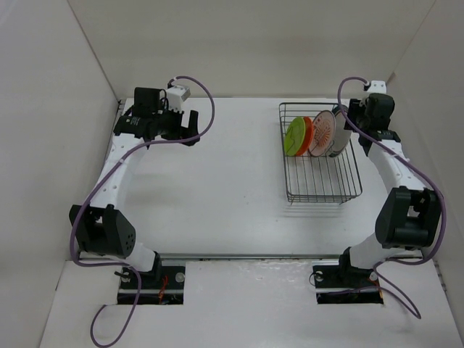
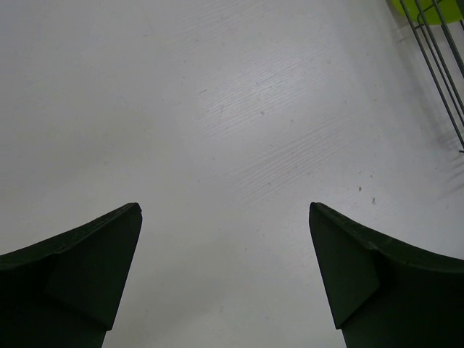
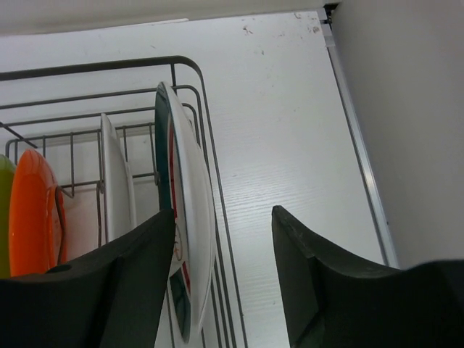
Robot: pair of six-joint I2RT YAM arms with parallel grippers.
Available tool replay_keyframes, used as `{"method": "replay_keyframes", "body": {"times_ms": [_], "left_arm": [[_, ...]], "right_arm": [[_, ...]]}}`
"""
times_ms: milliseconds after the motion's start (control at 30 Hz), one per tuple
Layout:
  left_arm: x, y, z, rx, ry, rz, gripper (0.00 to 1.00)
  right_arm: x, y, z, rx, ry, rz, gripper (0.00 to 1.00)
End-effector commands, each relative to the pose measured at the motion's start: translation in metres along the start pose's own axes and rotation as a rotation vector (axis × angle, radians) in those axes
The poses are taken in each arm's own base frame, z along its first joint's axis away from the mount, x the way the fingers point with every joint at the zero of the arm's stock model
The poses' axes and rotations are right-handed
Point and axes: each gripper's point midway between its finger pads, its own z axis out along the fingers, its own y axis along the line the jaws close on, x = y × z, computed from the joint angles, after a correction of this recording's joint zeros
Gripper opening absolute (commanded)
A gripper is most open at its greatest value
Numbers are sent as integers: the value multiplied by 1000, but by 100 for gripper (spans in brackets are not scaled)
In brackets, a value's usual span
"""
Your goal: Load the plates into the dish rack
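Observation:
The dish rack (image 1: 324,199), a dark wire basket, stands at the right back of the table. Four plates stand on edge in its far half: lime green (image 1: 293,136), orange (image 1: 307,133), white with sunburst (image 1: 322,132), and white with a green-and-red rim (image 1: 338,135). My right gripper (image 1: 355,120) is open just right of the rimmed plate. In the right wrist view the gripper (image 3: 223,214) has jaws apart, with the rimmed plate (image 3: 190,210) and the rack's wall (image 3: 210,145) by the left finger, not clamped. My left gripper (image 1: 190,129) is open and empty over bare table (image 2: 225,210).
White walls close the table at the back and both sides; the right wall (image 3: 406,109) is close to the right gripper. The rack's near half (image 1: 322,177) holds nothing. A corner of the rack (image 2: 435,58) and of the green plate (image 2: 420,7) show in the left wrist view.

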Motion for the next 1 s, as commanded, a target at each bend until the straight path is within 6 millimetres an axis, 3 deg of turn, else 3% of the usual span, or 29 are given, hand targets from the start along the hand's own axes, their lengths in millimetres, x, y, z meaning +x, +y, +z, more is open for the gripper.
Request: {"method": "replay_keyframes", "body": {"times_ms": [0,100,133,167,200,300,367,400,433,467,500,567,600,700,733,800,833,933,967], "left_arm": [[-15,-4,-15,-16,-69,36,100],[-16,-2,-18,-36,-75,39,100],[-16,-2,-18,-36,-75,39,100],[-16,0,-19,-45,-74,38,100],[-19,2,-20,-62,-81,30,100],[-36,12,-36,-145,-128,18,100],[-59,15,-59,-209,-205,-15,100],[-64,28,-67,-278,-222,-39,100],[-78,32,-84,-318,-273,-48,100],[-84,34,-93,-346,-297,-55,100],[-90,38,-107,-390,-329,-65,100],[-96,40,-127,-425,-366,-67,100],[-102,35,-145,-439,-409,-61,100],[-97,33,-166,-478,-423,-66,100],[-95,28,-179,-479,-442,-63,100],[-89,23,-186,-474,-457,-83,100],[-86,17,-199,-474,-484,-78,100],[-69,12,-199,-456,-482,-76,100],[-65,8,-208,-456,-500,-73,100]], "right_arm": [[-37,1,-2,1,-115,11,62],[-49,-4,-14,20,-134,14,68],[-64,-7,-24,29,-162,27,73],[-69,-9,-30,39,-169,40,83],[-76,-19,-38,93,-176,56,100],[-102,-35,-79,161,-222,115,100],[-119,-40,-115,166,-253,164,100],[-123,-39,-127,157,-262,165,100],[-127,-33,-150,120,-281,162,100],[-122,-26,-150,97,-257,153,100],[-128,-25,-173,72,-290,155,100],[-121,-6,-193,-11,-272,135,100],[-129,-4,-217,-29,-315,138,100],[-118,13,-245,-102,-306,117,100],[-120,13,-263,-120,-339,129,100],[-114,13,-278,-121,-343,127,100],[-117,10,-293,-123,-380,135,100],[-112,7,-307,-125,-395,138,100],[-114,7,-315,-135,-414,141,100]]}}
